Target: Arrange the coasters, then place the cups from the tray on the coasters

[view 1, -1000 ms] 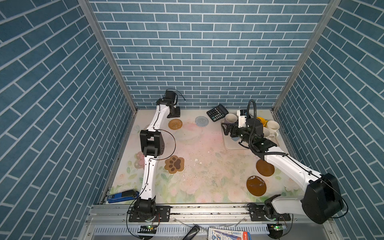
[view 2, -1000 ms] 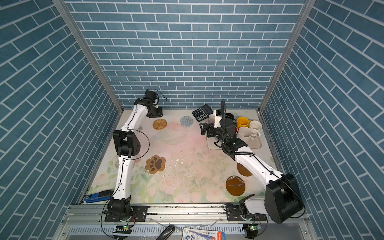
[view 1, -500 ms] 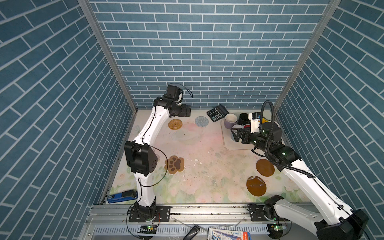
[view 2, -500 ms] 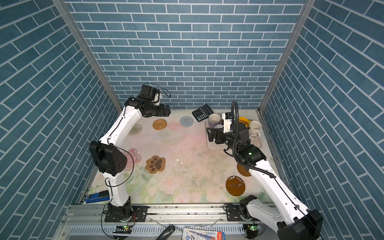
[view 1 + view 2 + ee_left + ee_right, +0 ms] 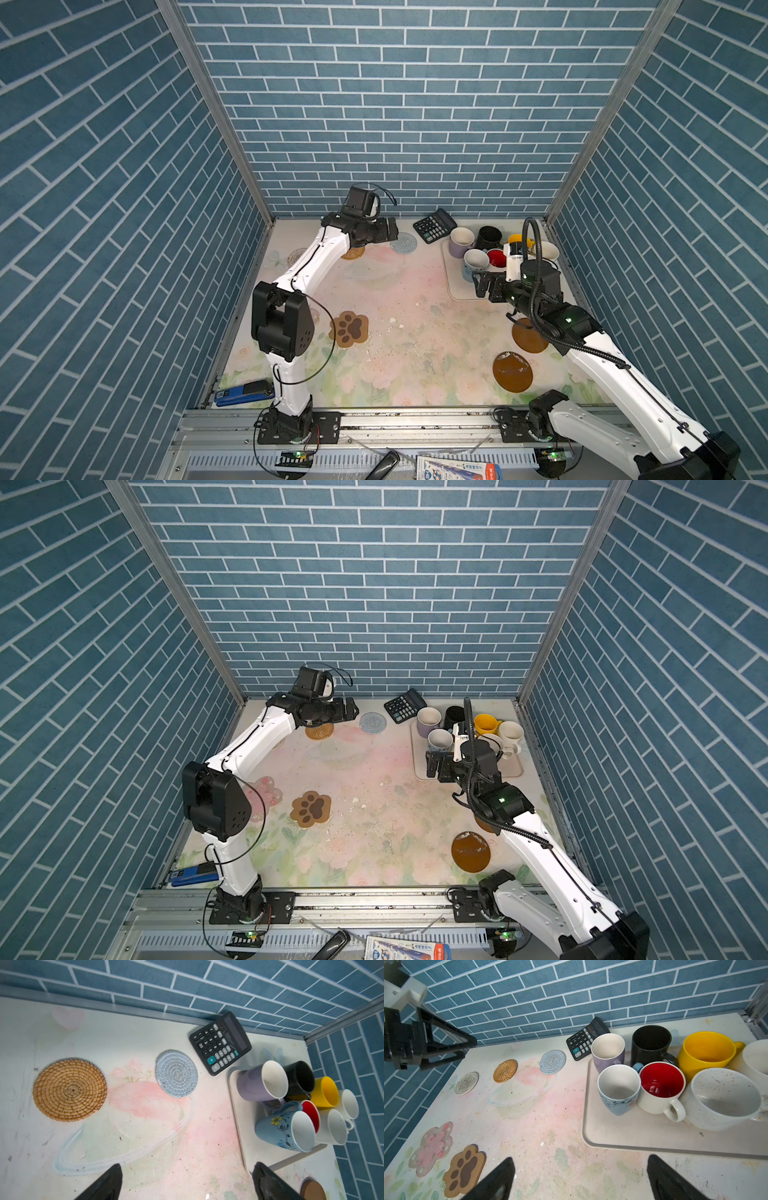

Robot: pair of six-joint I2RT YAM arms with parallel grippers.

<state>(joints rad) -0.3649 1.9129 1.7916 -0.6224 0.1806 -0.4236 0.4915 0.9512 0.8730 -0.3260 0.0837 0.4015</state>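
right gripper (image 5: 580, 1159) gapes empty near 7 cups (image 5: 660, 1084) on the tray (image 5: 633, 1136).

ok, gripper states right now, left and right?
Left gripper: open, holding nothing.
Right gripper: open, holding nothing.

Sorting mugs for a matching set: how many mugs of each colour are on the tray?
Lavender mug: 1
Black mug: 1
Yellow mug: 1
Pale blue mug: 1
Red-lined white mug: 1
Cream-white mugs: 2
Total: 7
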